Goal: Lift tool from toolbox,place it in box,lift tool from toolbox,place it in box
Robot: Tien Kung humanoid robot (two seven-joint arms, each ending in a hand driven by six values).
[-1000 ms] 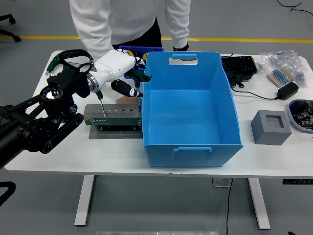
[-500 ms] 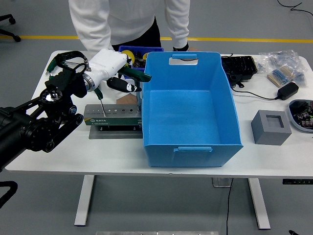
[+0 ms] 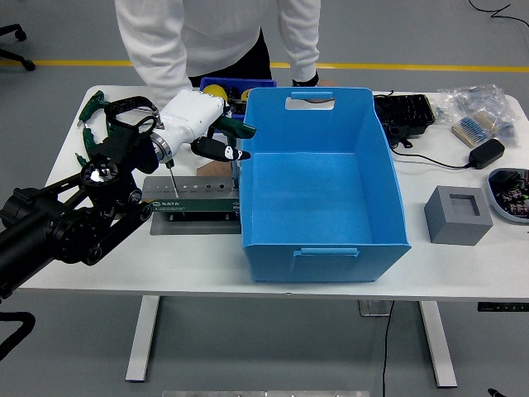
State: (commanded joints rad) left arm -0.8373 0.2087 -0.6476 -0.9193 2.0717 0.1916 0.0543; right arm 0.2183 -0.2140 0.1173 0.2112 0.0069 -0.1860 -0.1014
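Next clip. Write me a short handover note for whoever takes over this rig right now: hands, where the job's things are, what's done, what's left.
Left hand: over the toolbox, closed on a screwdriver whose shaft is still down in the toolbox's right end.
Right hand: out of view.
Blue box: right of the toolbox, nothing in it.
Person: standing at the far side, a hand steadying the toolbox.
Done: first tool gripped.
Left: carry it into the blue box, then lift and place the second tool.

Grey block, charger, person behind table.
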